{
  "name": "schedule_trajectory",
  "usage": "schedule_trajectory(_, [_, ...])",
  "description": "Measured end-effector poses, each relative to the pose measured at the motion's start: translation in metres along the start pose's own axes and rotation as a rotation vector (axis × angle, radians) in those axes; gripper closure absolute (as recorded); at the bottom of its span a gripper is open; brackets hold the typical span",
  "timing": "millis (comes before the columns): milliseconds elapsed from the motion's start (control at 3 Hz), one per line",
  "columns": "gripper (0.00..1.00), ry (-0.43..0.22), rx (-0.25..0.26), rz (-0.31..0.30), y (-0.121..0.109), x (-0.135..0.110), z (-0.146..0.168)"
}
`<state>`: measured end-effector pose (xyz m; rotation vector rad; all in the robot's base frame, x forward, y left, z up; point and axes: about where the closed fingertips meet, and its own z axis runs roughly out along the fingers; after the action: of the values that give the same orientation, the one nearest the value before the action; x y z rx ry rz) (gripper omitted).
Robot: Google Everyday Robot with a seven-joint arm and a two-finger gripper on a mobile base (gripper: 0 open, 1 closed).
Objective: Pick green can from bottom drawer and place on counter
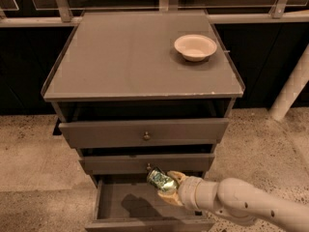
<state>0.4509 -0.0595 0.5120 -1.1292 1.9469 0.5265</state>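
Gripper (167,188), reaching in from the right, is clamped around the green can (159,179). The counter (120,57) carries a cream bowl (195,46) at its far right. Below, the bottom drawer (120,199) stands pulled out. The can hangs tilted above its right part, just in front of the middle drawer (120,163).

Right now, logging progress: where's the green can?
Camera view, low centre: green can held in the end effector over the open bottom drawer, below the middle drawer's knob.
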Motion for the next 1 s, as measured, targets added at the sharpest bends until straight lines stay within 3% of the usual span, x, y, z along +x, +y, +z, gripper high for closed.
schedule_trajectory(333, [1.00,0.056,0.039,-0.017,0.031,-0.026,-0.038])
schedule_trajectory(667, [1.00,0.079,0.112,-0.124,0.031,-0.073,-0.088])
schedule_trajectory(1000, [1.00,0.108,0.161,-0.182,0.025,-0.091,-0.107])
